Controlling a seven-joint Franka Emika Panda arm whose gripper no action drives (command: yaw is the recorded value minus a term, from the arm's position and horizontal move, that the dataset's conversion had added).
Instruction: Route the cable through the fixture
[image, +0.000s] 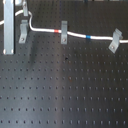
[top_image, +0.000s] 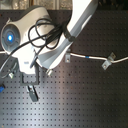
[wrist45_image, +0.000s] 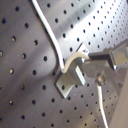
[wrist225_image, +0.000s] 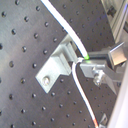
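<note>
The cable (wrist225_image: 62, 20) is draped over the fixture (wrist225_image: 59, 61), at the board's ten o'clock in the first exterior view. The gripper (wrist225_image: 95, 65) appears clenched on it. Downward seating should be slow, keeping the cord centred.

On my second wrist feed I see the fixture (wrist225_image: 59, 64), a grey metal bracket bolted flat on the black perforated board (wrist225_image: 22, 45), 1 screw head showing at its 8 o'clock end. The white cable (wrist225_image: 65, 22) comes in from 11 o'clock, reaches the fixture's upper edge at about 2 o'clock of the bracket, bends sharply there, and runs on toward 5 o'clock. A grey gripper finger (wrist225_image: 102, 62) sits at 3 o'clock, its tip right at that bend.
</note>
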